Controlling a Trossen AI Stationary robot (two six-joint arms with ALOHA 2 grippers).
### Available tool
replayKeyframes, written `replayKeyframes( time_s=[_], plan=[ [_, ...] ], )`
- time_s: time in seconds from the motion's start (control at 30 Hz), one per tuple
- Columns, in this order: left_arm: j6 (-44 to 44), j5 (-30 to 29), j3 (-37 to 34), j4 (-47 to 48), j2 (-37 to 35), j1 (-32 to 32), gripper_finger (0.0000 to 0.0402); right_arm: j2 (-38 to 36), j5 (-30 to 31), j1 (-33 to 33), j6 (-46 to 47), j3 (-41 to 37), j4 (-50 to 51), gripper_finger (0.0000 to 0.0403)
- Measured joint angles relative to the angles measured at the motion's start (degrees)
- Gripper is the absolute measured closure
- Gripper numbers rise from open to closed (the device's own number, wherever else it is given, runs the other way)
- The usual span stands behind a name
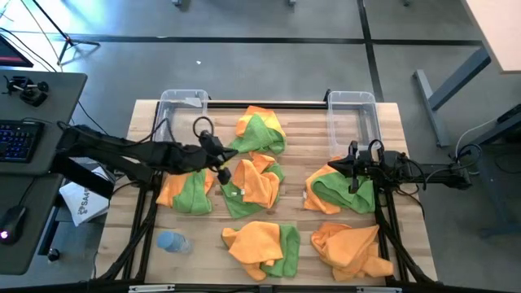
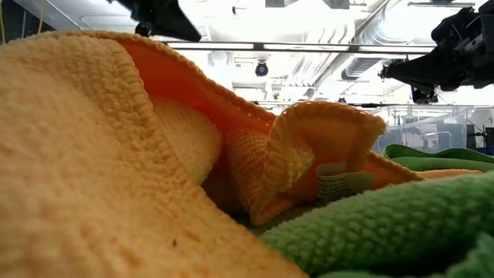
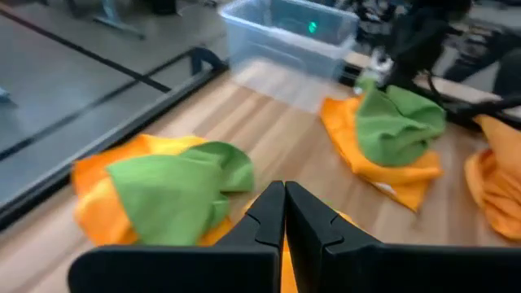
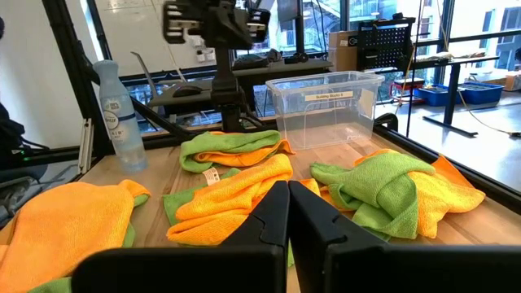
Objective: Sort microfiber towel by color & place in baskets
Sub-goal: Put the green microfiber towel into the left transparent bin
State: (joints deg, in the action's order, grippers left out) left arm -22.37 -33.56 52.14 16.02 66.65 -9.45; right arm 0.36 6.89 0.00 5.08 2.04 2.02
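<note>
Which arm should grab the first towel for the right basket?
Right, probably. Its pincer hangs shut over the green-and-orange pile just in front of the right basket. The left pincer, also shut, sits mid-table, farther away.

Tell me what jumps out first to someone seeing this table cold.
Bright orange and green towels lie bunched in mixed heaps all over the wooden table. Two clear baskets, one at the far left corner and one at the far right, hold no towels. Both dark arms reach in over the heaps, left claw and right claw shut.
</note>
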Motion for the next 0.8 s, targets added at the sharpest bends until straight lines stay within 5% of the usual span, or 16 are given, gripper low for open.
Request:
replayKeyframes(
  time_s=[0.13, 0.4, 0.8],
  plan=[
    [-6.81, 0.03, 6.22, 9.45, 4.27, -1.66, 0.0401, 0.00, -0.01, -0.01, 0.00, -0.01, -0.01, 0.0402],
    [-35.47, 0.29, 16.08, 37.03, 9.79, -4.74, 0.0401, 0.00, 0.00, -0.01, 0.00, 0.01, 0.00, 0.0402],
    [-45.53, 2.96, 15.42, 40.15, 9.97, -6.37, 0.0401, -0.01, -0.01, 0.02, 0.00, -0.01, -0.02, 0.0402]
  ],
)
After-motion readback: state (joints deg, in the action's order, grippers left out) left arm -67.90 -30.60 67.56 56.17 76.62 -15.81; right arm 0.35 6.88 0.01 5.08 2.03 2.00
